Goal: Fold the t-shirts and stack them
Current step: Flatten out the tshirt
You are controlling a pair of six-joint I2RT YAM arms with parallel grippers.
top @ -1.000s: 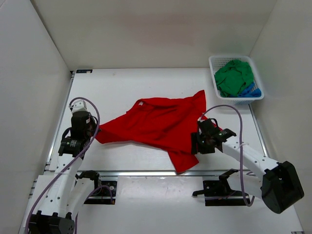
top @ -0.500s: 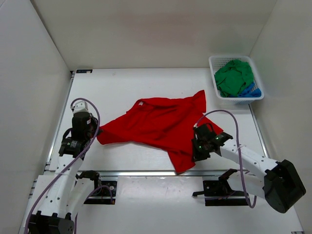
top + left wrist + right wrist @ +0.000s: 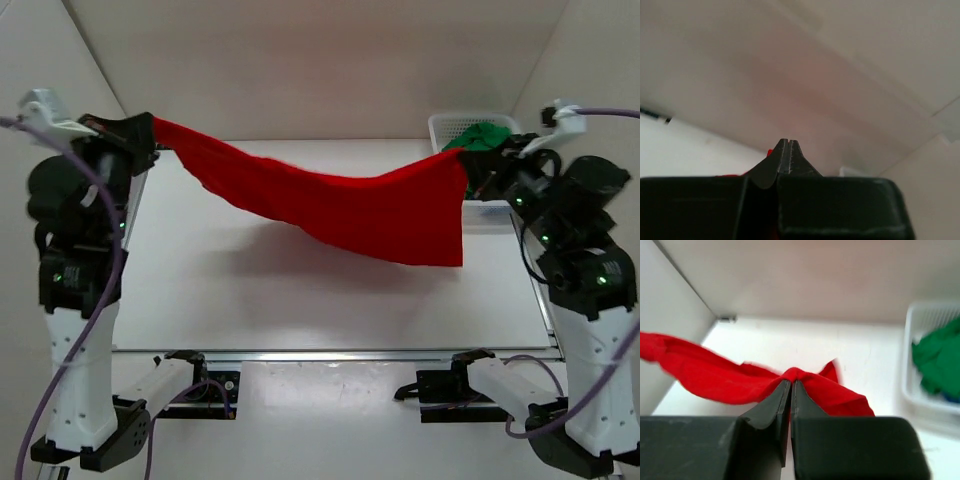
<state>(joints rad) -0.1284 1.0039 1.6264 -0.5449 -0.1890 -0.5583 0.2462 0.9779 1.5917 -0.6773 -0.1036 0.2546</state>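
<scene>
Red t-shirt [image 3: 350, 205] hangs from left hand [image 3: 150, 131], right hand [image 3: 470, 166].

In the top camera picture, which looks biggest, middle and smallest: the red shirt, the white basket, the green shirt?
1. red shirt, held up nearer the camera.
2. white basket.
3. green shirt, bunched inside it, partly hidden.

A white lattice basket [image 3: 438, 126] sits at the table's two o'clock corner, close to the side wall. The white table [image 3: 300, 310] is boxed in by plain white walls [image 3: 330, 60] at nine, twelve and three o'clock, with a metal rail [image 3: 320, 353] along its six o'clock edge. A small dark fitting [image 3: 727, 318] marks the eleven o'clock corner.
</scene>
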